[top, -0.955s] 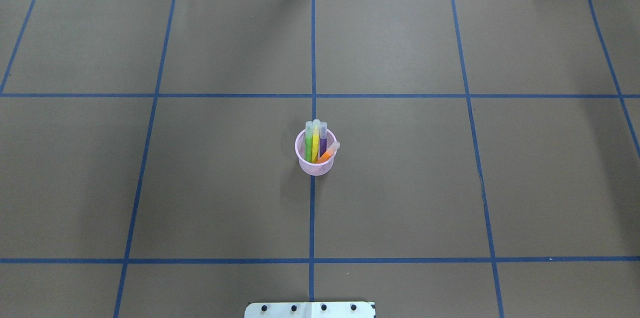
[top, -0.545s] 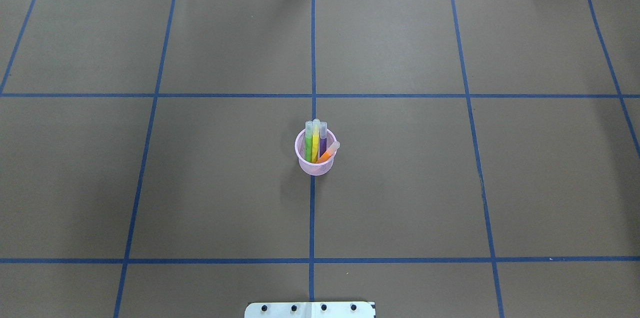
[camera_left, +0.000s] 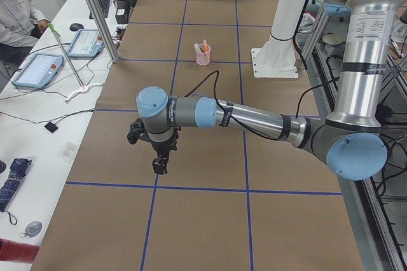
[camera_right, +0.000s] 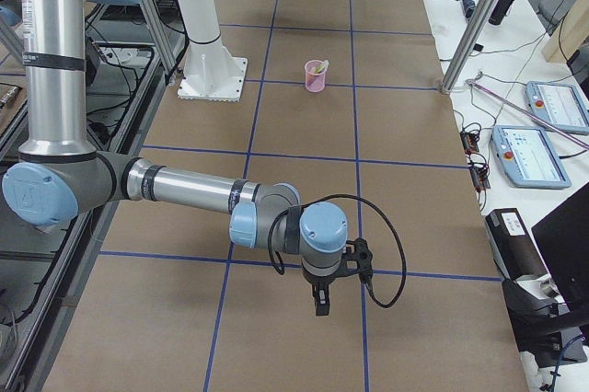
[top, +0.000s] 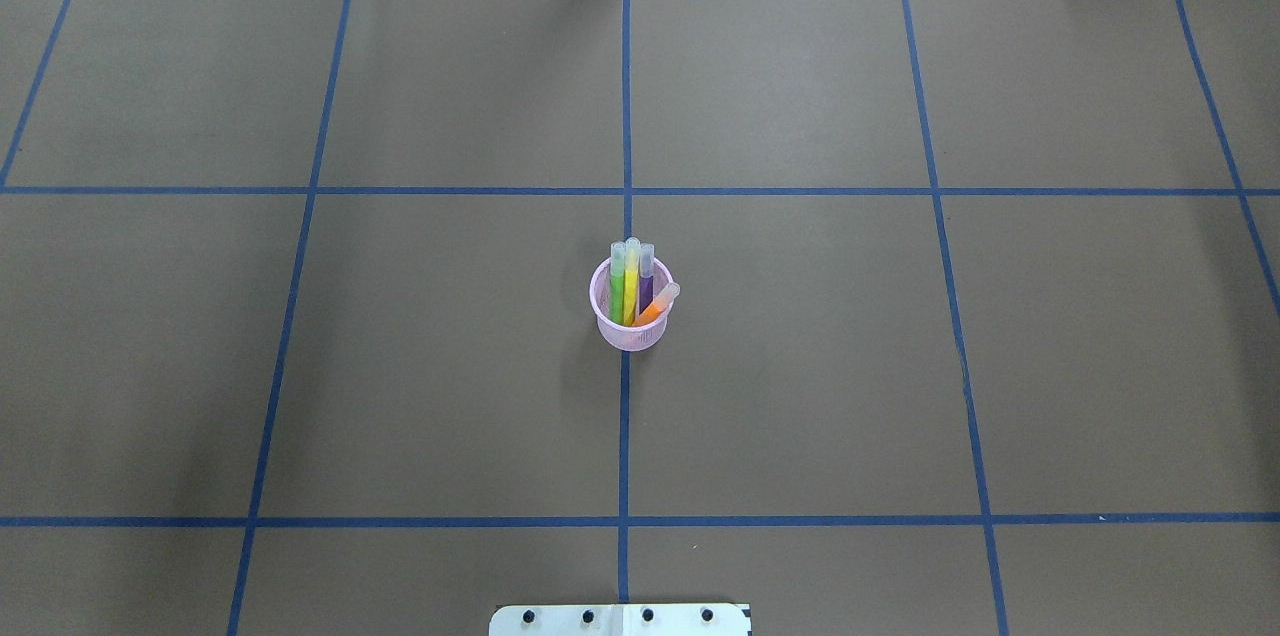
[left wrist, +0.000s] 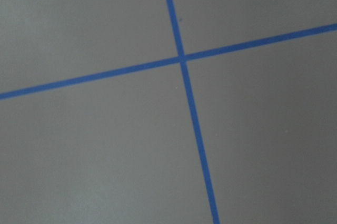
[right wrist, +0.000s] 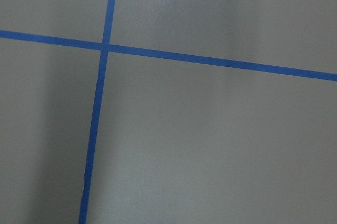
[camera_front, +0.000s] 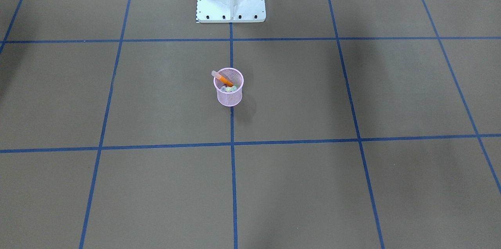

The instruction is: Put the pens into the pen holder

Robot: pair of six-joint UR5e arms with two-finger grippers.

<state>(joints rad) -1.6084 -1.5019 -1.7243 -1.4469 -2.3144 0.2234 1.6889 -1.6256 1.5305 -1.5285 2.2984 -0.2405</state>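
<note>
The pink mesh pen holder (top: 632, 332) stands upright at the table's middle, on the centre tape line. It also shows in the front view (camera_front: 229, 98) and both side views (camera_left: 203, 58) (camera_right: 315, 80). In it stand a green pen (top: 617, 291), a yellow pen (top: 631, 286) and a purple pen (top: 646, 286). An orange pen (top: 652, 312) (camera_front: 225, 80) leans across them, caps up. My left gripper (camera_left: 159, 166) hangs over the table's left end, far from the holder. My right gripper (camera_right: 319, 305) hangs over the right end. I cannot tell whether either is open or shut.
The brown paper carries a blue tape grid (top: 626, 191). The robot's white base plate (camera_front: 231, 10) sits at the near edge. Beside the table stand metal posts (camera_left: 95, 10) (camera_right: 474, 24), control tablets (camera_left: 38, 69) and a seated person (camera_left: 13, 10). Both wrist views show only paper and tape.
</note>
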